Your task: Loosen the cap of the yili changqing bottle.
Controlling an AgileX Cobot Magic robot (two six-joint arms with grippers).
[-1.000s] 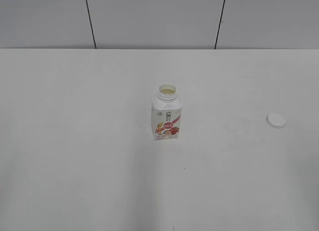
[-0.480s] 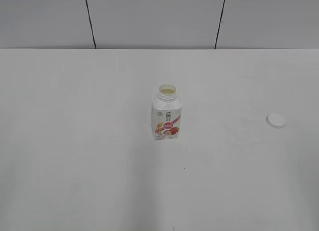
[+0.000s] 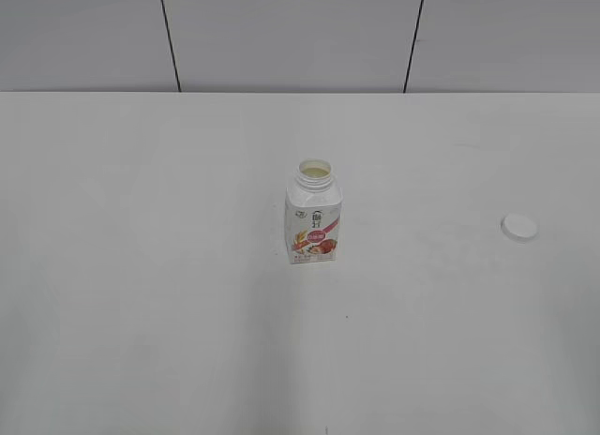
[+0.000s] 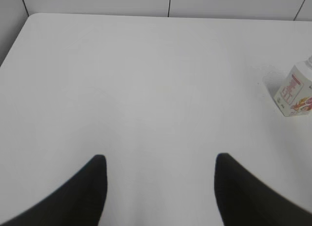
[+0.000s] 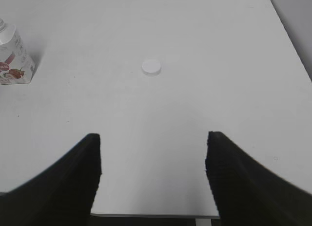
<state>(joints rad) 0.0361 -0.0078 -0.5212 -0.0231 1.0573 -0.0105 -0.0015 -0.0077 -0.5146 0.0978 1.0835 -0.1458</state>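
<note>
A pale grey panelled wall (image 3: 291, 37) with dark vertical seams runs behind a broad white table (image 3: 141, 294), which fills nearly everything I can see from the front. Neither arm shows in that front view. Down on the wrist views, the left gripper (image 4: 160, 160) hangs above bare tabletop with its two dark fingers (image 4: 90, 187) spread well apart and nothing between them. The right gripper (image 5: 153, 138) hangs near the table's front edge, its jaws standing even wider, also with nothing in its grasp. The yili changqing bottle (image 3: 314, 215) stands upright near the middle of the table, a small squarish white bottle with a pink-red label of fruit and grain facing forward. Its wide neck is open and uncovered, and a pale yellowish inside shows at the mouth. From the left wrist it sits off at the right edge of the picture, well away from that gripper; from the right wrist it sits at the far left. The cap (image 3: 519, 227), small, round, white and flat-topped, lies on the table well to the right of the bottle, apart from it, and ahead of the right gripper's open fingers.
</note>
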